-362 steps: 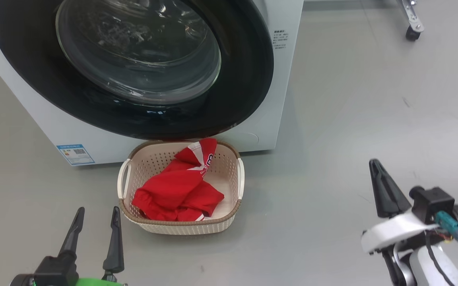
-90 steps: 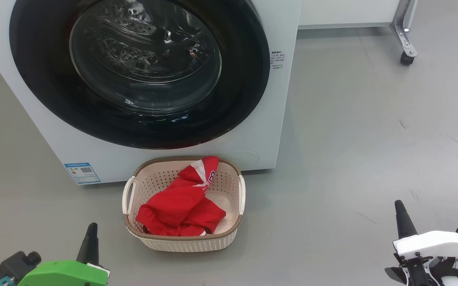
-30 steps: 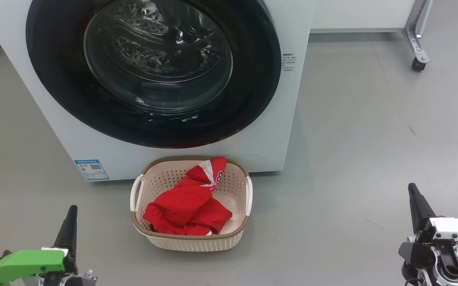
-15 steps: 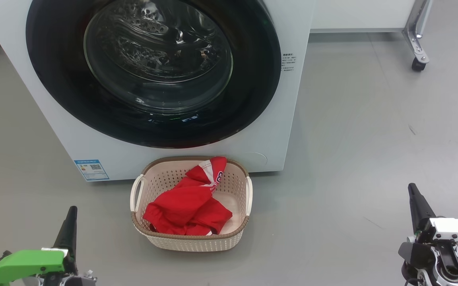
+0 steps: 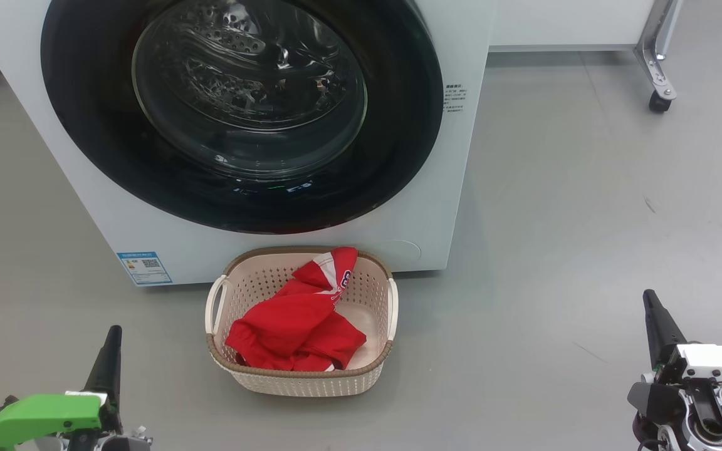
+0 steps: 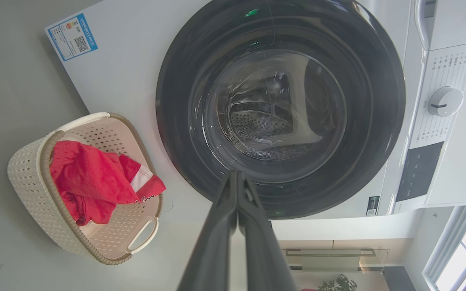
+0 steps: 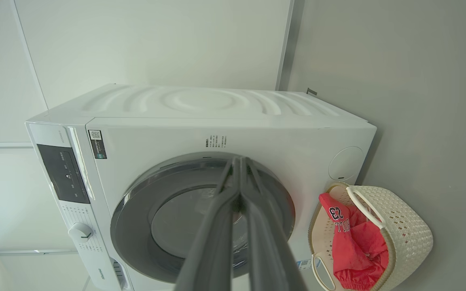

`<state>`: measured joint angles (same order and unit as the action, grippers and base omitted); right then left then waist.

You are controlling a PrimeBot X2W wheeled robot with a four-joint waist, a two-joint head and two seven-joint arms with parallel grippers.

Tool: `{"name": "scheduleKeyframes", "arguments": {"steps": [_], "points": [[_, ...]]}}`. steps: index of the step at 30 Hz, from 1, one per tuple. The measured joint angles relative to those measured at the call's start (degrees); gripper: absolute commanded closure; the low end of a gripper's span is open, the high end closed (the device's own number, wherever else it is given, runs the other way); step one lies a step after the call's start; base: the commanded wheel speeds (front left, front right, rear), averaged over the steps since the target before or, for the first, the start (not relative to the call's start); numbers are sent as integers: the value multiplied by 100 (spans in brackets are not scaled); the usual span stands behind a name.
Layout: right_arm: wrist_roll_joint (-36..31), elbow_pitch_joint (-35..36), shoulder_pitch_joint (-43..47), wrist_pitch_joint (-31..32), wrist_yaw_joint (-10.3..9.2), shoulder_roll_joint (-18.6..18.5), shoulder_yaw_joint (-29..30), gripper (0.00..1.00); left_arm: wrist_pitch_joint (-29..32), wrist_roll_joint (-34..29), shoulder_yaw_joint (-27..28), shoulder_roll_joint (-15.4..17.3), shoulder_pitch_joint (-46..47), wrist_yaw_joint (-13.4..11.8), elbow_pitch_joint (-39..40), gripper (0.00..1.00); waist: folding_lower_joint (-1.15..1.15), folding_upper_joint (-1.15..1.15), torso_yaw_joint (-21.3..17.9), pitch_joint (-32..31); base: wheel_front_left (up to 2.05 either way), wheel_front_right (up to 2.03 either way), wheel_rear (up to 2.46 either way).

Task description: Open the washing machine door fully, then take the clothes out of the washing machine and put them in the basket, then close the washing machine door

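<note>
Head view: nothing has shifted in the last second. The door (image 5: 245, 106) sits shut on the washing machine (image 5: 452, 188), the clothes (image 5: 292, 329) lie in the basket (image 5: 311, 385) before it, and the left pincer (image 5: 113, 332) and right pincer (image 5: 649, 297) stay pressed together, empty; the task looks finished.

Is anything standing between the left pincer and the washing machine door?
Nothing visible. The left pincer points straight at the closed washing machine door; the basket with the clothes sits off to one side.
</note>
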<state>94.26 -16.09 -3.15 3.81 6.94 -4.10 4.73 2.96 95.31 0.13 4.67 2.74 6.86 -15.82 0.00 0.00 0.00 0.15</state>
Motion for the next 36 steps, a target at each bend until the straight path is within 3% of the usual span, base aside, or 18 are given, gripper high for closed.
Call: {"name": "scheduleKeyframes", "arguments": {"steps": [36], "points": [[0, -4, -4, 1, 0, 7, 16, 100, 1, 0, 18, -1, 29, 1, -12, 100, 0, 0, 0, -1, 0, 0, 0]]}}
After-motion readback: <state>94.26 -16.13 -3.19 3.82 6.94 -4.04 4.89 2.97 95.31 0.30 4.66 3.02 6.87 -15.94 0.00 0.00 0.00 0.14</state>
